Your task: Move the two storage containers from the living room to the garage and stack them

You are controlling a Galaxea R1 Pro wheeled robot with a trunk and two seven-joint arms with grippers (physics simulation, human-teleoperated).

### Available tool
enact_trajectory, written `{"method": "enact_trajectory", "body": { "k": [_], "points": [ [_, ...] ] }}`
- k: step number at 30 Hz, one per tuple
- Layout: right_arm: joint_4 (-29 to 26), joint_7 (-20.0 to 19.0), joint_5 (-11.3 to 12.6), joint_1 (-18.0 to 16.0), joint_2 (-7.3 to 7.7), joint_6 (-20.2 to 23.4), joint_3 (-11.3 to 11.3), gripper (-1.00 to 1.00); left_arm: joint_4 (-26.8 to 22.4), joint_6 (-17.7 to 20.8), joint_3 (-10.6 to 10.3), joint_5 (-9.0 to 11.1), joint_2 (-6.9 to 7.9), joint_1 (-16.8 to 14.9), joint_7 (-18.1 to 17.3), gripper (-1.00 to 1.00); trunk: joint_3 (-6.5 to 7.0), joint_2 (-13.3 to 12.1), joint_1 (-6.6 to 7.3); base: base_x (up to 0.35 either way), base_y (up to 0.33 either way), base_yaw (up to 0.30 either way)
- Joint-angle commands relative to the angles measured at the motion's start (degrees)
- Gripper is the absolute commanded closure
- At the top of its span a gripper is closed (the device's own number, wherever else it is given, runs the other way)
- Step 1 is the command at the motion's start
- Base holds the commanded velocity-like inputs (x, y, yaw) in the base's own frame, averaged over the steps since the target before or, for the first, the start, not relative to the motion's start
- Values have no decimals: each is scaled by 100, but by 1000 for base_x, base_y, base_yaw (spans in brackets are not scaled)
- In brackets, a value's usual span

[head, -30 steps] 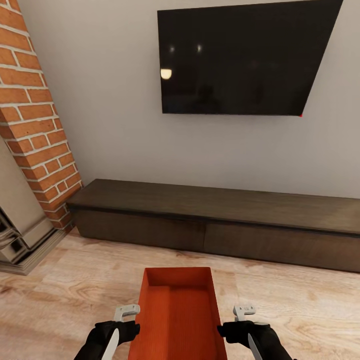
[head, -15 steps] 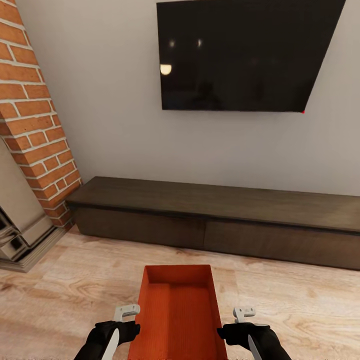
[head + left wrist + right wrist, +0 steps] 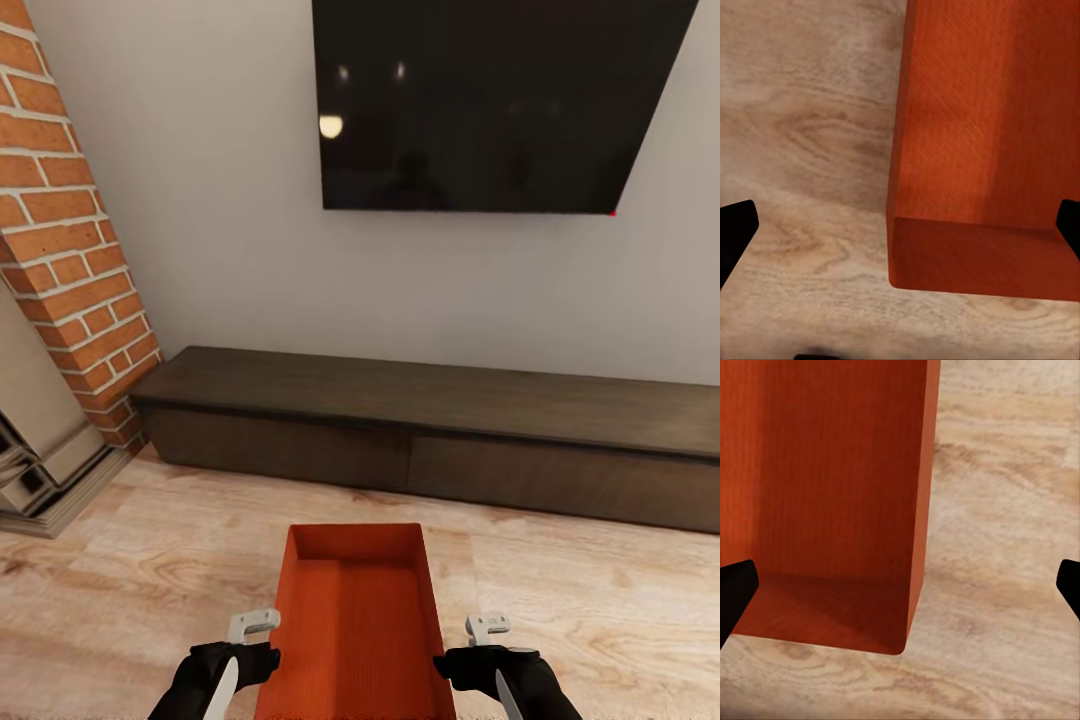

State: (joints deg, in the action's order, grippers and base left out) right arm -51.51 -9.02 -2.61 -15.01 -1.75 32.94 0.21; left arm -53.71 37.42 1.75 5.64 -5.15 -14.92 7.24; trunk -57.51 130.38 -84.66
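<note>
Head view has the bin (image 3: 358, 625) standing on the wood floor (image 3: 130, 590), left gripper (image 3: 232, 668) and right gripper (image 3: 490, 665) open over its sides, TV (image 3: 490, 100) and cabinet (image 3: 430, 430) ahead. Wrist views add the bin's corners, with finger tips spread wide. Compared with a second ago, the camera has crept closer to the wall.
</note>
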Motion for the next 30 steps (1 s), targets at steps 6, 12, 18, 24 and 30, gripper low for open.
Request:
{"method": "enact_trajectory", "body": {
  "k": [6, 12, 18, 24, 30],
  "points": [
    [-9, -27, -29, -2, -1, 28, -3, -100, -8, 27, 10, 60, -3, -2, 41, -100, -61, 2, 1, 0, 0, 0],
    [-9, -28, -29, -2, -1, 28, -3, -100, -8, 24, 10, 60, 0, -2, 41, -100, -116, 2, 1, 0, 0, 0],
    [-9, -29, -29, -2, -1, 28, -3, -100, -8, 23, 8, 60, -4, -2, 41, -100, -165, 2, 1, 0, 0, 0],
    [-9, -30, -29, -2, -1, 28, -2, -100, -8, 21, 9, 60, -4, -2, 41, -100, -171, 2, 1, 0, 0, 0],
    [-9, -28, -29, -2, -1, 28, 0, -100, -8, 24, 10, 60, -4, -2, 41, -100, -172, 2, 1, 0, 0, 0]
  ]
}}
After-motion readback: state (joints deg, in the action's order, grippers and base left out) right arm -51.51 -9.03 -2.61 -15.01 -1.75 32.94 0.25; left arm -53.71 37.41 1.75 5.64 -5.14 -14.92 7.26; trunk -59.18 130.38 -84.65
